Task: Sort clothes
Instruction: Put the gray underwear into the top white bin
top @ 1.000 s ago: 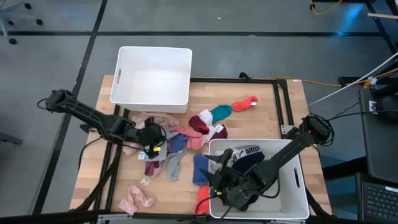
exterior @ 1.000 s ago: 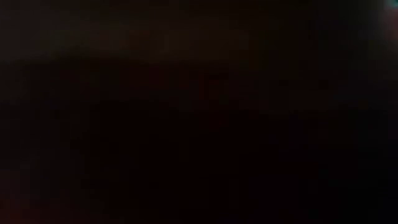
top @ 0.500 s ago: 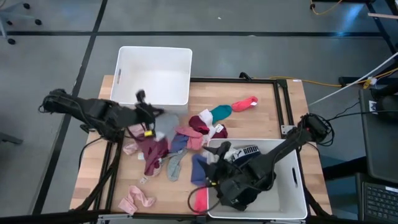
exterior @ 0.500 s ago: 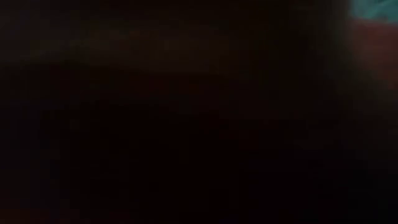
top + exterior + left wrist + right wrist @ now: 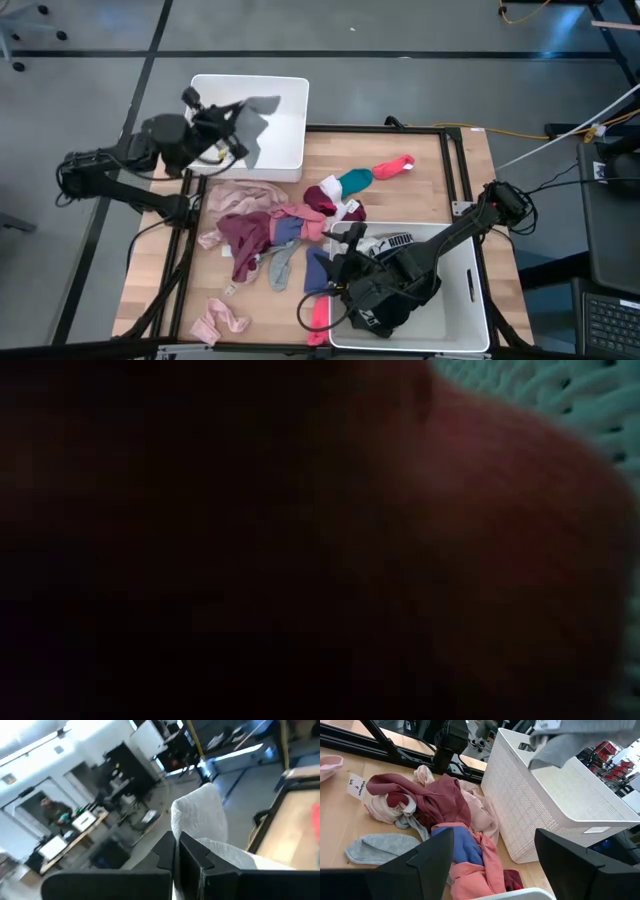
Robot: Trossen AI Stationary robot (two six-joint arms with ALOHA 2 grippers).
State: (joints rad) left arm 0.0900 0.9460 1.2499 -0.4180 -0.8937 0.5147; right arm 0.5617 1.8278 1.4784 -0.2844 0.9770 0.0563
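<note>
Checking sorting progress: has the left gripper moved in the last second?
Yes. The left gripper, jaws shut on a grey garment, went from the clothes pile to over the far white bin.

Even overhead light on the high view; low view dark, left wrist view blurred.

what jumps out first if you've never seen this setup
The left gripper, shut on a grey garment, holds it above the empty white bin at the table's far left corner. A jumble of pink, maroon and blue clothes sprawls mid-table. The right gripper hangs open by the near-right bin, which holds dark clothes.
</note>
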